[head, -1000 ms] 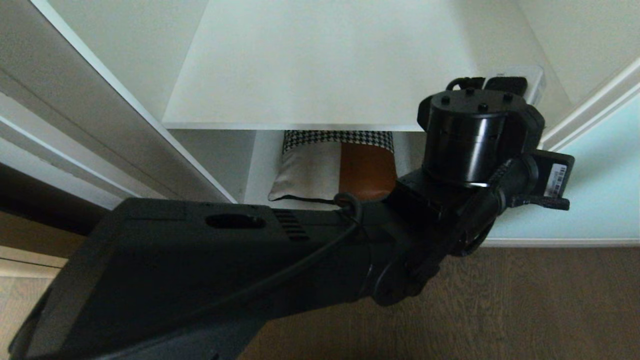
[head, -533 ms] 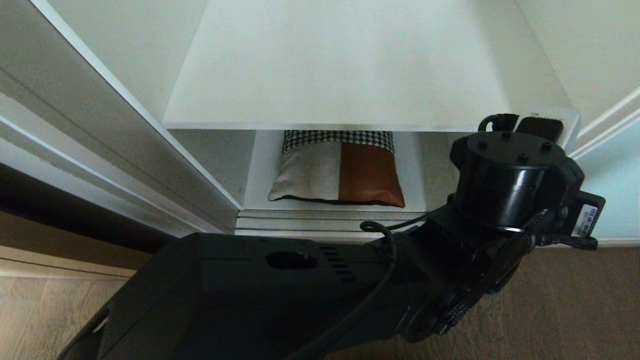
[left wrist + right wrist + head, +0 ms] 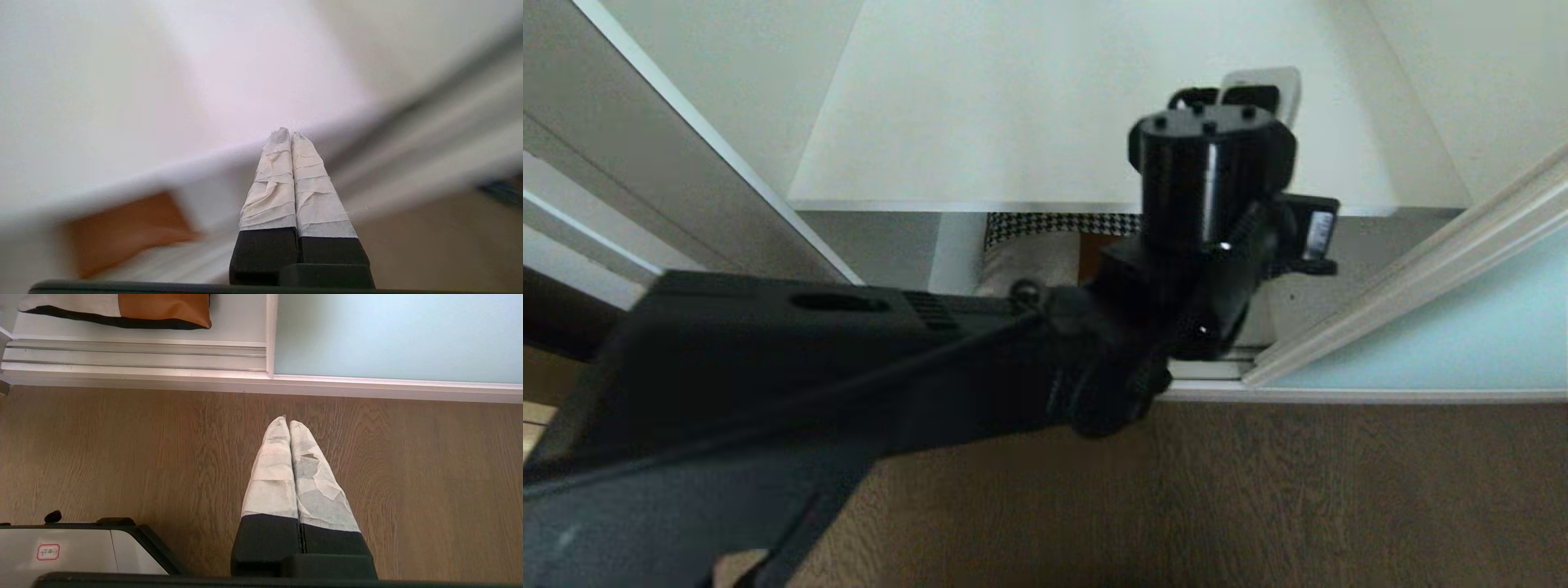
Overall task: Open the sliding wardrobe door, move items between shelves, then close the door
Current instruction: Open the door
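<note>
The left claw (image 3: 291, 136), fingers together and empty, hangs over the front edge of the upper shelf (image 3: 1045, 122). The cushion (image 3: 1045, 237) lies on the shelf below, toward eight o'clock from the claw in the head view, its long axis seemingly along the shelf front, though the arm hides most of it. The door (image 3: 1445, 327) stands at four o'clock. The right claw (image 3: 289, 424), shut, hangs over the floor (image 3: 122, 457).

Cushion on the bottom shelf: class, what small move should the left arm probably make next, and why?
Probably raise the left gripper and draw it back out of the cupboard, still shut. Its fingers are shut and empty, up at the upper shelf edge, while the cushion lies on the board below with the sliding door open.
</note>
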Robot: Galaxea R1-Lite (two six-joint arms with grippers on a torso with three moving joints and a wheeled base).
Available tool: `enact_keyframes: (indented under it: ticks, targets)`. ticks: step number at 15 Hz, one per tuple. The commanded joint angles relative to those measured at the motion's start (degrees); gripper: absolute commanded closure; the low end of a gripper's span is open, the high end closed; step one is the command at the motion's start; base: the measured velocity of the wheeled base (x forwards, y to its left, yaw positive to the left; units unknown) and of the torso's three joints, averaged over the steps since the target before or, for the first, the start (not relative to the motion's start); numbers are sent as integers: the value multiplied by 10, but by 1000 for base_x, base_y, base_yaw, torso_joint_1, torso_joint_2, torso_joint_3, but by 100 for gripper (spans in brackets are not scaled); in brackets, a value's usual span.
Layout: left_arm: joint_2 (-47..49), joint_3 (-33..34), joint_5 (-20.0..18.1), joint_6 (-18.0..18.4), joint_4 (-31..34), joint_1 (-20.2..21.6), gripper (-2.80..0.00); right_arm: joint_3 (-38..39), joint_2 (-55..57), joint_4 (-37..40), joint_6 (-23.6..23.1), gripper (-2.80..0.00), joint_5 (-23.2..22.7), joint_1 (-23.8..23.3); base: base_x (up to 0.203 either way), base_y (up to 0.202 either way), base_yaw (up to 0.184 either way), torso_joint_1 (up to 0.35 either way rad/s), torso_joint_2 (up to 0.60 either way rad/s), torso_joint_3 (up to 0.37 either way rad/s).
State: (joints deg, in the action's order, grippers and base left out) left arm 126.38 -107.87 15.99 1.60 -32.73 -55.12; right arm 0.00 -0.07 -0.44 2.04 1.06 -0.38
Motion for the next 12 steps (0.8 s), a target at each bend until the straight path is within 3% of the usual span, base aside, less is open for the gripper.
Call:
enact_keyframes:
  ticks: [1,3,6,12]
  targets:
    - [-80,15,3,12,23,51,0,1,1,0,0,0,0,-1,0,0,0,0,0,0]
    - [-134,30,7,16,65,67,0,1,1,0,0,0,0,0,0,0,0,0,0,0]
    - [-228,106,22,19,120,75,0,1,1,0,0,0,0,0,0,0,0,0,0,0]
    - [-412,251,104,37,178,116,0,1,1,0,0,0,0,0,0,0,0,0,0,0]
